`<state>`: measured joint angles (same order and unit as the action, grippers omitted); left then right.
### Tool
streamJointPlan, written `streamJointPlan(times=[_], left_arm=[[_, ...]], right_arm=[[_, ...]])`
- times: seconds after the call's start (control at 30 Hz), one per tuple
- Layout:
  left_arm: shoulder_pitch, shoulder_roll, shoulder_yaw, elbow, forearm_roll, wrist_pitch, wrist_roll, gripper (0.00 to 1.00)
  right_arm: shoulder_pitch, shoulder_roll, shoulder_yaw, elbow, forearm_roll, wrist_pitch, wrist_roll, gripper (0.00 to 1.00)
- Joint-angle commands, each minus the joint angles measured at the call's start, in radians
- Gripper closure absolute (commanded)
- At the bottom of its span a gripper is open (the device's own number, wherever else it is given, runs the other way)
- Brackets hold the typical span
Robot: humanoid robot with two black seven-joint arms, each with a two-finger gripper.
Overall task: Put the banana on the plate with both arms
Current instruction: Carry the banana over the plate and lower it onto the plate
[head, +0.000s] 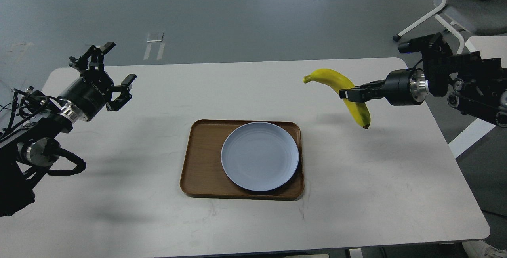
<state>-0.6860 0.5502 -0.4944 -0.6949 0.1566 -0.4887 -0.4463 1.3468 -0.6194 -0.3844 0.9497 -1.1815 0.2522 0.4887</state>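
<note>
The yellow banana (pixel 334 81) hangs in the air above the table's right side, to the upper right of the plate, dark tip down. My right gripper (pixel 348 94) is shut on the banana's middle and holds it clear of the table. The pale blue-grey plate (pixel 260 156) lies empty on the right part of a brown wooden tray (pixel 202 159) at the table's middle. My left gripper (pixel 113 73) is open and empty, raised over the table's far left, well away from the plate.
The white table (pixel 356 194) carries only the tray and plate. A white office chair (pixel 455 8) and the corner of another white table (pixel 487 48) stand at the far right, behind my right arm.
</note>
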Motion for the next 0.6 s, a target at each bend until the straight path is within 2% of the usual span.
streamJointPlan(times=[0.0,0.13,0.3,0.4,0.57], left_arm=[[-0.001,-0.001,-0.001,0.000,0.000,0.000,0.000,0.01],[-0.007,-0.001,-0.001,0.000,0.000,0.000,0.000,0.01],[-0.010,-0.003,-0.001,0.000,0.001,0.000,0.000,0.01],[-0.012,-0.006,-0.001,0.001,0.001,0.000,0.000,0.01],[-0.013,-0.012,-0.001,0.005,0.001,0.000,0.000,0.01]], right_arm=[[0.044,0.104,-0.031,-0.003,0.042,0.032,0.000,1.00],[0.058,0.306,-0.119,-0.080,0.042,0.035,0.000,1.00],[0.054,0.469,-0.200,-0.135,0.043,0.035,0.000,1.00],[0.043,0.535,-0.232,-0.173,0.043,0.033,0.000,1.00],[0.028,0.563,-0.243,-0.181,0.060,0.033,0.000,1.00]])
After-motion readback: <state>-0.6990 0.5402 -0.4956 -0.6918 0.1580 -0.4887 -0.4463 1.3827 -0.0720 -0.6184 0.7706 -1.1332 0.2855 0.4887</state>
